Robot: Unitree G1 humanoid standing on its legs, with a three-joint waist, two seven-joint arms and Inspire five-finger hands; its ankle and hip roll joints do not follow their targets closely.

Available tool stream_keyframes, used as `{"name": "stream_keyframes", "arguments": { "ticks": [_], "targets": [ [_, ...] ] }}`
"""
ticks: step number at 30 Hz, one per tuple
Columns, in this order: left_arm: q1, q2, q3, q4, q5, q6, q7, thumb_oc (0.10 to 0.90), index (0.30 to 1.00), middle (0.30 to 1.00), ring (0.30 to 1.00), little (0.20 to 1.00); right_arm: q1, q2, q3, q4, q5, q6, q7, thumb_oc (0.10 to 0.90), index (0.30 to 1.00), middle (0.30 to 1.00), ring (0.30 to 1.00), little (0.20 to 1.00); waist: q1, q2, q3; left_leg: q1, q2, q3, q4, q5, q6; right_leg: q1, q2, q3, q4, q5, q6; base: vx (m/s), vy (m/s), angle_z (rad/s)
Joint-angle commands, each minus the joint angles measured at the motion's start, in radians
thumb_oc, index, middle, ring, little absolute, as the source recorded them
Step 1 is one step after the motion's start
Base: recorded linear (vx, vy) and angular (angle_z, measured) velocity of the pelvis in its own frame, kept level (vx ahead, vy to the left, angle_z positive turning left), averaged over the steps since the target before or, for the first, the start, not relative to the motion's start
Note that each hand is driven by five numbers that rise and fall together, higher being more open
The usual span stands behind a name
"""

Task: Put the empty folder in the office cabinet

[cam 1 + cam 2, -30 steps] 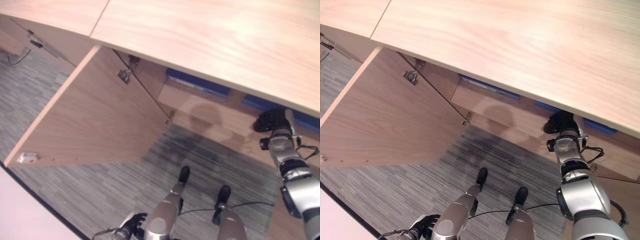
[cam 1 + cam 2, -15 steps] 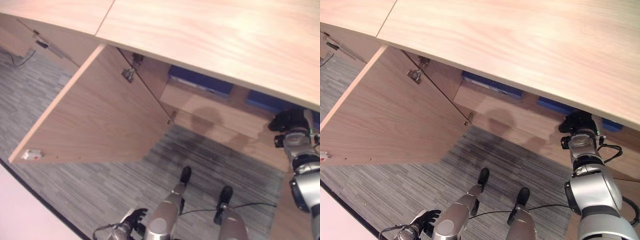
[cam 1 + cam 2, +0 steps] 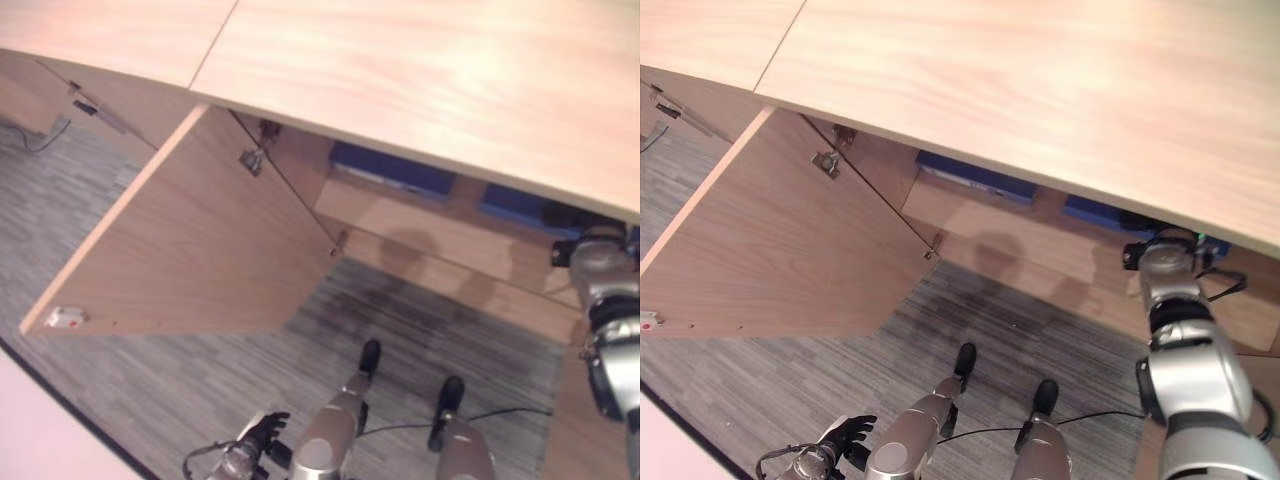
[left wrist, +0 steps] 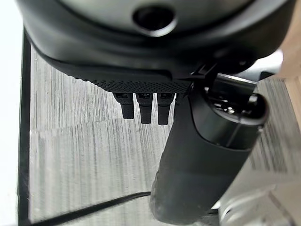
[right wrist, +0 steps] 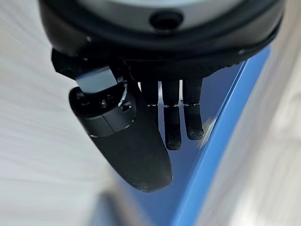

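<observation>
The office cabinet [image 3: 430,70] stands with its left door [image 3: 190,250] swung wide. Two blue folders lie on its shelf, one at the left [image 3: 390,168] and one at the right [image 3: 515,203]. My right arm reaches in under the cabinet top at the right folder, and the dark right hand [image 3: 1140,222] is mostly tucked beneath the top. In the right wrist view that hand [image 5: 172,127] is closed, its straight fingers and thumb lying over the blue folder [image 5: 211,155]. My left hand [image 3: 255,450] hangs low over the carpet, open and holding nothing [image 4: 141,106].
The open door [image 3: 770,250] juts out over the grey carpet [image 3: 200,380] on my left. A wooden shelf board [image 3: 430,235] runs under the folders. A neighbouring cabinet front [image 3: 60,90] lies at the far left.
My right hand has pushed deeper under the cabinet top towards the right blue folder, so less of it shows. The camera has shifted slightly. The left hand hangs as before.
</observation>
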Motion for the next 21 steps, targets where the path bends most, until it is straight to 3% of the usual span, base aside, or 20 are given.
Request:
{"name": "stream_keyframes", "arguments": {
  "ticks": [1,4,5,6,7,14,21],
  "targets": [
    [0.025,0.0,-0.056,0.101,-0.016,0.008,0.016,0.8,0.9,0.9,0.9,0.9,0.048,-0.019,0.026,-0.069,0.002,-0.099,-0.033,0.4,0.3,0.3,0.3,0.3,0.005,-0.041,-0.142,0.012,0.065,0.058,0.036,-0.142,-0.043,-0.029,-0.041,0.004,0.069,-0.088,0.043,0.1,-0.027,-0.11],
    [0.029,-0.013,-0.009,0.115,0.007,0.018,0.017,0.8,0.9,0.9,0.9,0.9,0.247,0.047,0.005,-0.257,-0.07,-0.104,-0.006,0.4,0.3,0.3,0.3,0.3,-0.025,-0.085,-0.179,0.055,0.072,0.076,0.019,-0.15,-0.043,0.023,-0.032,0.004,0.021,-0.073,0.046,0.09,-0.022,-0.06],
    [0.031,-0.015,0.004,0.117,0.011,0.02,0.018,0.8,0.9,0.9,0.9,0.9,0.291,0.058,-0.002,-0.294,-0.083,-0.104,0.003,0.453,0.38,0.38,0.38,0.38,-0.031,-0.094,-0.189,0.067,0.074,0.078,0.016,-0.152,-0.042,0.033,-0.03,0.005,0.015,-0.071,0.046,0.06,-0.016,-0.15],
    [0.034,-0.013,0.003,0.117,0.011,0.02,0.018,0.8,0.9,0.9,0.9,0.9,0.3,0.06,-0.006,-0.302,-0.085,-0.1,0.002,0.731,0.796,0.796,0.796,0.796,-0.03,-0.095,-0.19,0.071,0.074,0.079,0.014,-0.152,-0.042,0.037,-0.029,0.005,0.013,-0.07,0.046,0.08,-0.013,-0.16],
    [0.037,-0.015,0.028,0.12,0.017,0.023,0.02,0.8,0.9,0.9,0.9,0.9,0.39,0.091,-0.019,-0.384,-0.1,-0.101,0.026,0.8,0.9,0.9,0.9,0.9,-0.043,-0.111,-0.21,0.098,0.079,0.087,0.007,-0.158,-0.04,0.057,-0.026,0.004,0.008,-0.071,0.047,0.08,-0.008,-0.11],
    [0.025,-0.013,0.127,0.085,-0.054,0.013,0.041,0.8,0.9,0.9,0.9,0.9,0.651,0.167,-0.008,-0.563,-0.092,-0.103,0.153,0.8,0.9,0.9,0.9,0.9,-0.077,-0.156,-0.283,0.192,0.101,0.1,-0.011,-0.175,-0.046,0.138,-0.008,-0.004,-0.004,-0.088,0.047,0.07,-0.012,-0.11],
    [0.027,-0.009,0.197,0.047,-0.169,-0.006,0.055,0.8,0.9,0.9,0.9,0.9,0.695,0.192,0.073,-0.559,-0.115,-0.101,0.202,0.8,0.9,0.9,0.9,0.9,-0.045,-0.174,-0.322,0.197,0.116,0.079,-0.012,-0.152,-0.079,0.21,0.016,-0.041,-0.086,-0.087,0.035,0.0,-0.073,0.06]
  ]
}}
